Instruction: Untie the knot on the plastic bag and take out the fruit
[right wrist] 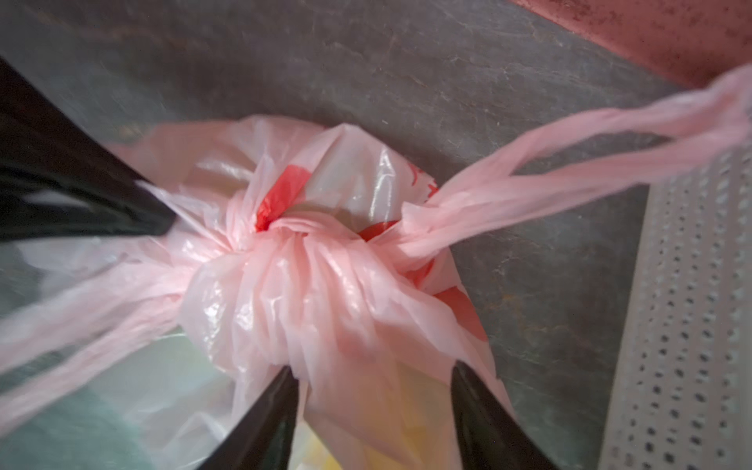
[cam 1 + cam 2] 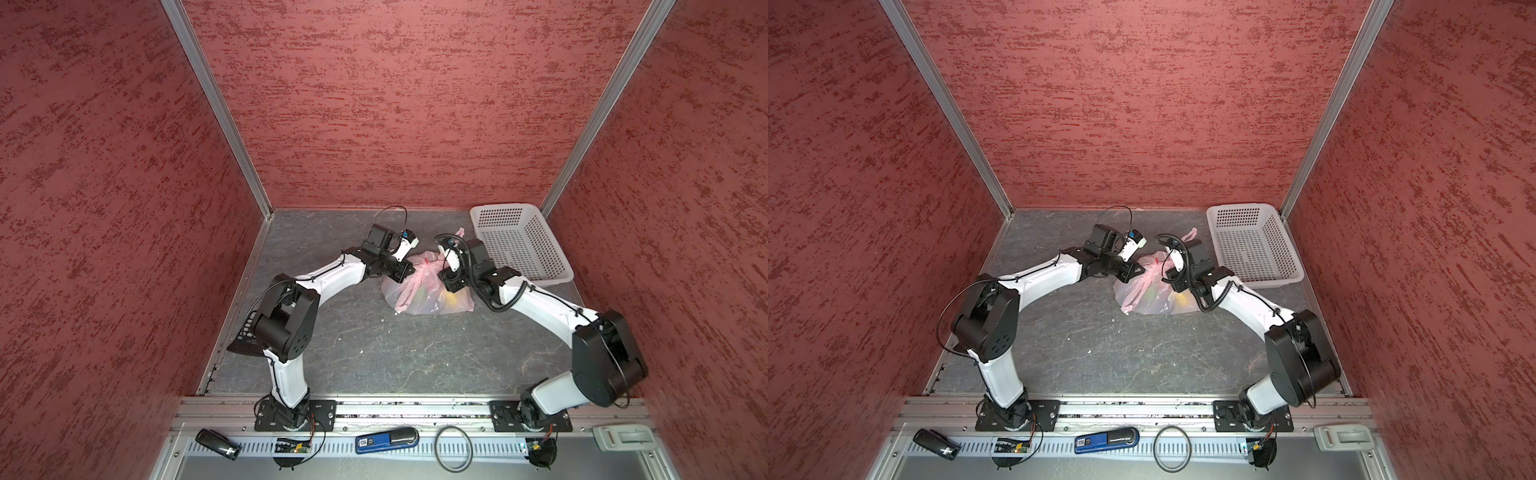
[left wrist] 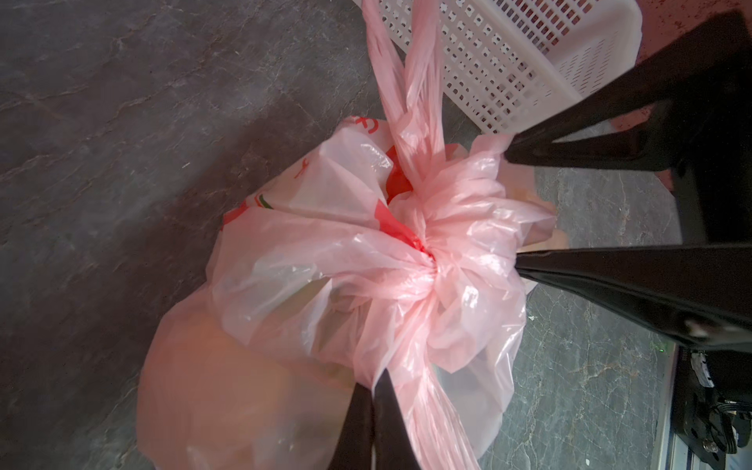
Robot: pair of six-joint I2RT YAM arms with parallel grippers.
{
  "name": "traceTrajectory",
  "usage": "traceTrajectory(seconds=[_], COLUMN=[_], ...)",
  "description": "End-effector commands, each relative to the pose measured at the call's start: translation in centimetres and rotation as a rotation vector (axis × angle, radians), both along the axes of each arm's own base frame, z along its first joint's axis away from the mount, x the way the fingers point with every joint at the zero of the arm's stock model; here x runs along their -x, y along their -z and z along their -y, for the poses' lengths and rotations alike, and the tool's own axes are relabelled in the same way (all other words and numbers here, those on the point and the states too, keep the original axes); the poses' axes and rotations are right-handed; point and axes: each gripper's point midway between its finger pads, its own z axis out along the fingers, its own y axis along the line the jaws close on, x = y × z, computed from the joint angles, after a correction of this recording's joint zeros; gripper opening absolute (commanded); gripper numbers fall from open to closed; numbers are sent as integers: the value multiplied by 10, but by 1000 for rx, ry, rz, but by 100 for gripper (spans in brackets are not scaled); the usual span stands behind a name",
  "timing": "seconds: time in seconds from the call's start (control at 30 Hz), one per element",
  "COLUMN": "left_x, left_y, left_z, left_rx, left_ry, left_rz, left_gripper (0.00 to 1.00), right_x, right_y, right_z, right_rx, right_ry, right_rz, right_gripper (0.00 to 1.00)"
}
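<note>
The plastic bag lies on the grey table between my two grippers. Its knot sits on top, with one loose handle loop trailing toward the basket. My left gripper is shut, pinching pink plastic just beside the knot. My right gripper is open, its two black fingers straddling the bunched plastic on the knot's opposite side. The fruit shows only as yellow and greenish blurs through the film.
A white perforated basket stands at the back right, close behind the right arm. Red walls close in three sides. On the front rail lie a black cylinder, a blue tool and a grey ring.
</note>
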Motion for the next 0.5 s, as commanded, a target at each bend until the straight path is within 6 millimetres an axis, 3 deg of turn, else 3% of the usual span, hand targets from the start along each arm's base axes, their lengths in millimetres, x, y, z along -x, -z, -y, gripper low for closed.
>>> traceTrajectory(seconds=[0.0,0.13,0.3,0.47], left_x=[7,19,25,26], left_y=[-22,-21,-19,-14], left_z=[-9,-19,-27,-28], left_rx=[26,29,34,32], left_ry=[-33,-70,-110,-119], left_rz=[28,17,23,12], left_gripper=[0,0,0,0], right_x=[11,23,32,18], right_y=[-35,-41,-31,-23], right_z=[-4,-15,-36,-47], right_rx=[-172,-259,-331,-301], right_ry=[-24,-90,-185,-221], right_rz=[24,0,-71,-55], right_gripper=[72,76,74,73])
